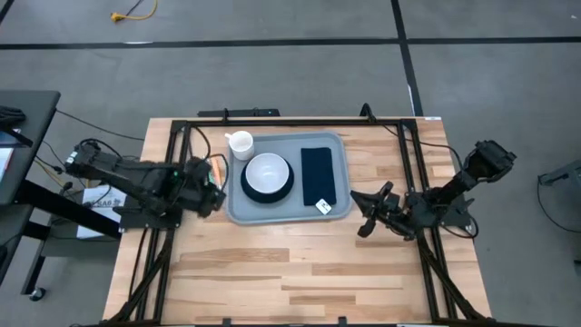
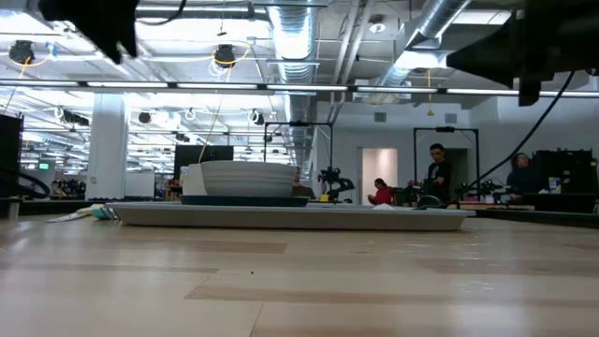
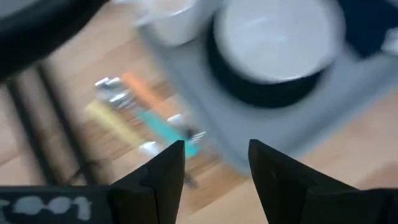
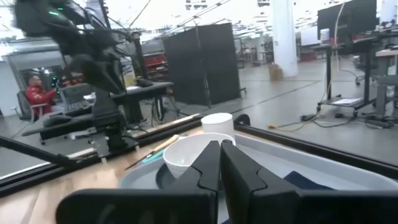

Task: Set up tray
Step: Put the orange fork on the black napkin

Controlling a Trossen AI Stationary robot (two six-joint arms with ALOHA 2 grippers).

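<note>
L gripper point(image 1: 216, 184): jaws apart w/ a clear gap, nothing between them, sitting just off the tray's point(image 1: 238, 211) left edge, above the cutlery point(image 3: 146, 121) lying on the table point(image 1: 300, 272) there. R gripper point(image 1: 363, 211): jaws pressed together, empty, near the tray's right edge but not touching it. Tray sits at table's far centre, flat. On it: white bowl point(image 1: 268, 172) on a dark plate point(image 1: 263, 193), left-centre; dark napkin point(image 1: 318, 175) to the right, small white tag point(image 1: 324, 207) at its near corner. White cup point(image 1: 241, 143) at tray's far-left corner; on rim or just off it, can't tell. Persons visible in room beyond, low view.
</note>
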